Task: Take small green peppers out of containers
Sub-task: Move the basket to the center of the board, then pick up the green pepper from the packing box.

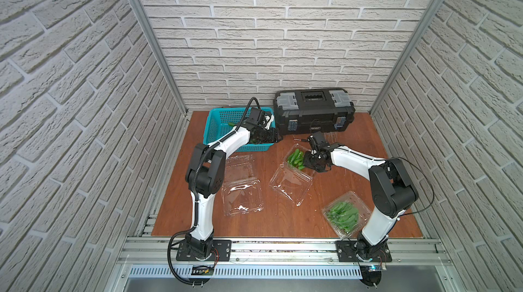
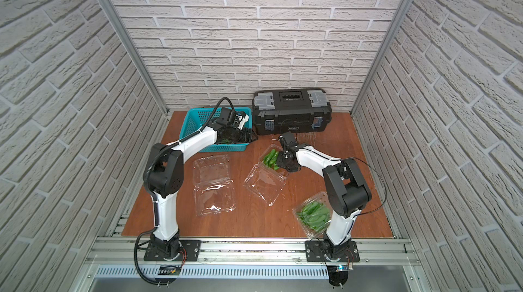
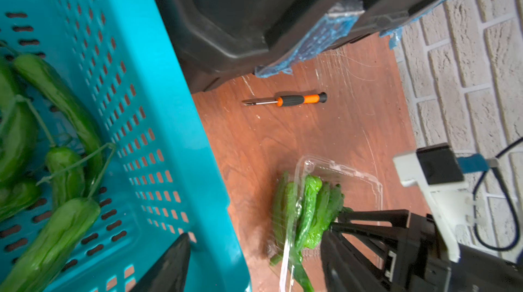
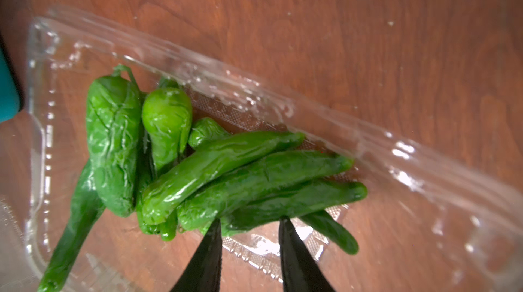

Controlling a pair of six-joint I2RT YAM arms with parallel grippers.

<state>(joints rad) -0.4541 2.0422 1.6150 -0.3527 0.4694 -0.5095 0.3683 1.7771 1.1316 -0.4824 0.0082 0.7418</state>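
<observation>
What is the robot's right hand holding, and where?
Right hand straddles one end of a pepper in the open container; whether it grips cannot be told.

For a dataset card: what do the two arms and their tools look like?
The left arm and right arm have white links with black joints. A black corrugated cable follows the left; a thin black cable loops by the right. The tool fingers are black, tapered.

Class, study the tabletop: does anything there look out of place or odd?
Yes: a small orange-and-black screwdriver lies loose on the brown wooden table, just in front of the black plastic toolbox. It is a stray tool, unrelated to the job at hand.
</observation>
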